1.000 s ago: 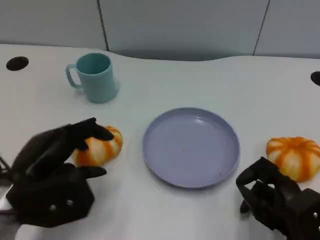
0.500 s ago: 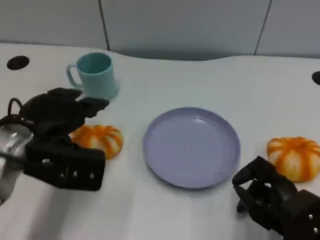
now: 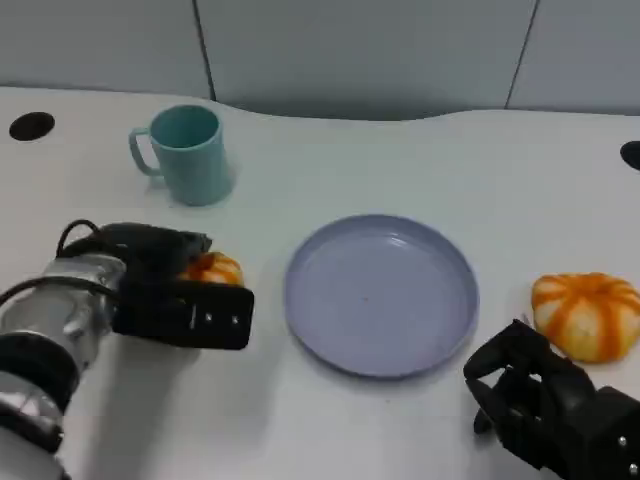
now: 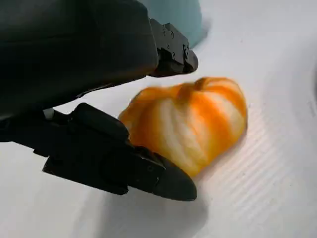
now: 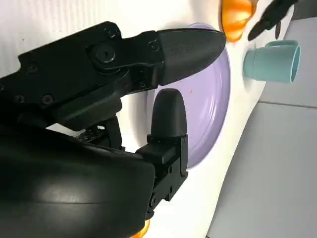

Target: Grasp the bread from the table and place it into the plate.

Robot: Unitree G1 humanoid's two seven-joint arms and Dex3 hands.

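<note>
An orange-and-white striped bread (image 3: 216,268) lies on the white table left of the lilac plate (image 3: 380,295). My left hand (image 3: 170,292) sits over the bread and hides most of it. In the left wrist view the bread (image 4: 198,119) rests on the table between two black fingers (image 4: 129,166). One lies against its side and the other hangs just off its top. A second striped bread (image 3: 587,314) lies right of the plate. My right hand (image 3: 545,405) hovers low beside it, holding nothing, fingers loosely bent. The right wrist view shows the plate (image 5: 218,104) past those fingers (image 5: 183,42).
A teal mug (image 3: 186,153) stands behind the left bread, close to my left forearm (image 3: 45,340). Dark round holes (image 3: 30,126) mark the table's far corners. Bare table runs along the front edge between my hands.
My left hand swung up towards the mug, then turned and came down over the left bread, which has stayed in place. My right hand has barely moved.
</note>
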